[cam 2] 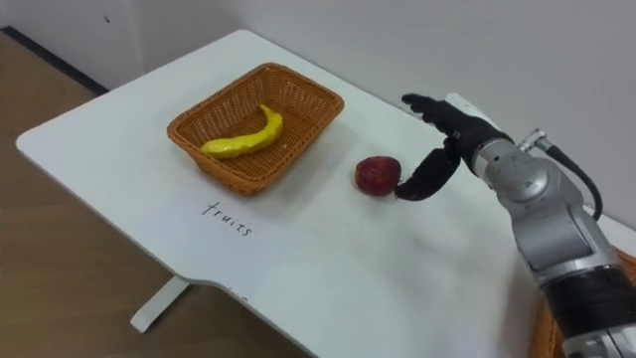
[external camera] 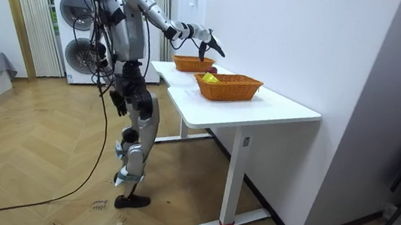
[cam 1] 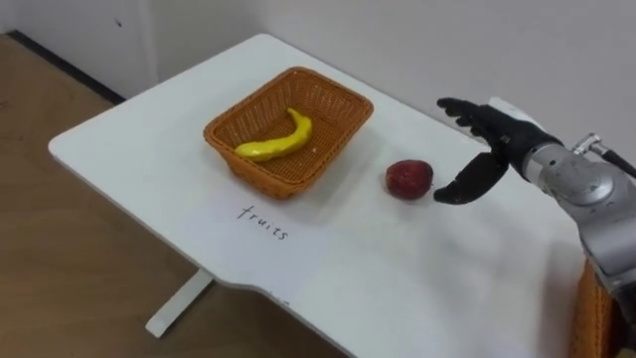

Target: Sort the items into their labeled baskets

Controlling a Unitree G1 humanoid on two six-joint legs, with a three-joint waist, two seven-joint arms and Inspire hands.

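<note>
A woven basket (cam 1: pixel 333 97) stands on the white table (cam 1: pixel 139 149) with a yellow banana (cam 1: pixel 275 140) lying in it. To its right a red apple (cam 1: pixel 408 178) rests on the tabletop. My right hand (cam 1: pixel 489 149) hovers just right of the apple, open, fingers spread above it and the thumb lowered close beside the fruit. In the room view I stand at the table's long front side with that arm stretched over it, and my left hand (external camera: pixel 117 101) hangs by my hip.
A second woven basket (cam 1: pixel 584 316) shows its rim at the lower right. A handwritten label (cam 1: pixel 263 222) marks the table in front of the fruit basket. The table's near edge (cam 1: pixel 229 283) drops to wooden floor; a wall runs behind.
</note>
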